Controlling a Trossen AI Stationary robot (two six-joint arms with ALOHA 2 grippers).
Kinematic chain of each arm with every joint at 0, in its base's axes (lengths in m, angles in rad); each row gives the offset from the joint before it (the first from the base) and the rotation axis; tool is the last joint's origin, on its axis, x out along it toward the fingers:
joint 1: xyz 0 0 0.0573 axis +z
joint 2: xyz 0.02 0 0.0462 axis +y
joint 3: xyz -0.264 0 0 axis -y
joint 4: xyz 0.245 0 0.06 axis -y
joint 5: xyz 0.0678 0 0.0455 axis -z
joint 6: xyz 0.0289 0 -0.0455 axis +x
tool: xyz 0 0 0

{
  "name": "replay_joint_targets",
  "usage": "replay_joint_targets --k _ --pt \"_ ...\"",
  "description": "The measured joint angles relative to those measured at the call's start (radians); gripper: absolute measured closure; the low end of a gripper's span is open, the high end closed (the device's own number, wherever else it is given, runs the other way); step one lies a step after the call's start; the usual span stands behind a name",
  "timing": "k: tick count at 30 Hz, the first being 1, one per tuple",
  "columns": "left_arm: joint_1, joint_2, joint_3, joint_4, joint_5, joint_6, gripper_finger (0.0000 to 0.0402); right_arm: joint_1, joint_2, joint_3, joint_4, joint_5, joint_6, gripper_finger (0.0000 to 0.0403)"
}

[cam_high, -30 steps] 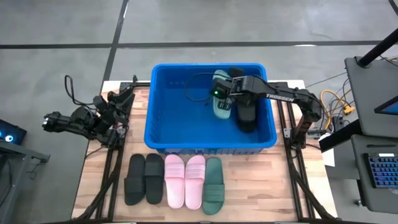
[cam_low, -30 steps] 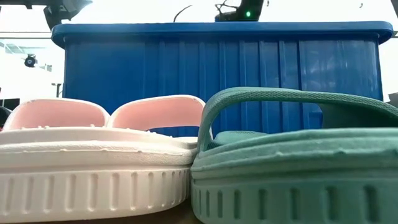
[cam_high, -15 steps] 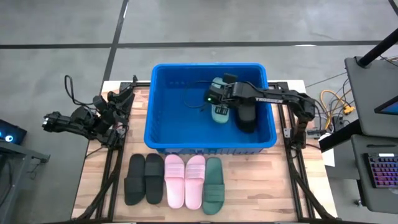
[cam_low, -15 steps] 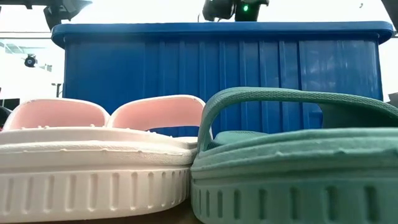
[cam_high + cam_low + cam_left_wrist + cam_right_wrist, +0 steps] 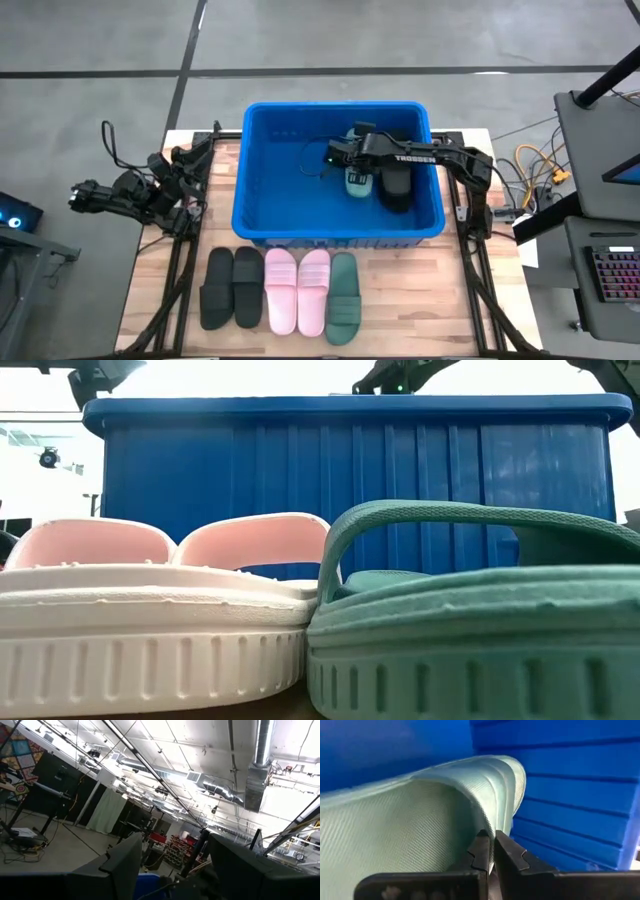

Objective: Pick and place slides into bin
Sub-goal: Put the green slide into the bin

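The blue bin (image 5: 262, 205) stands at the table's middle. My right gripper (image 5: 350, 163) reaches into it from the right, shut on a pale green slide (image 5: 358, 180), beside a black slide (image 5: 397, 188) lying on the bin's floor. On the table in front of the bin, soles down, lie two black slides (image 5: 232, 288), two pink slides (image 5: 297, 291) and a green slide (image 5: 343, 298). My left gripper (image 5: 175, 865) is open and empty, parked above the table's left edge (image 5: 150, 190). My right gripper pinches the green slide's ribbed strap at its edge (image 5: 492, 827) between its two fingers (image 5: 481, 851). The gripper comes from above inside the bin. Whether the slide rests on the bin's floor or hangs clear, I cannot tell.
The bin's front wall (image 5: 350, 480) rises behind the pink slides (image 5: 150, 620) and the green slide (image 5: 480, 630) in the low view. Free floor shows in the bin's left half (image 5: 285, 170). Bare wood (image 5: 420, 300) lies right of the slide row.
My right gripper has sunk lower into the bin and gone a little toward the table's front edge, carrying the green slide with it. Its fingers stay shut on the strap.
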Motion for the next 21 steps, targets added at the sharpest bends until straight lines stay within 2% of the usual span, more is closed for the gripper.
replay_joint_targets --k 21 --pt "0.000 -0.007 0.000 -0.009 0.001 0.003 0.0185 -0.083 0.002 -0.033 0.069 -0.041 -0.180 0.0394"
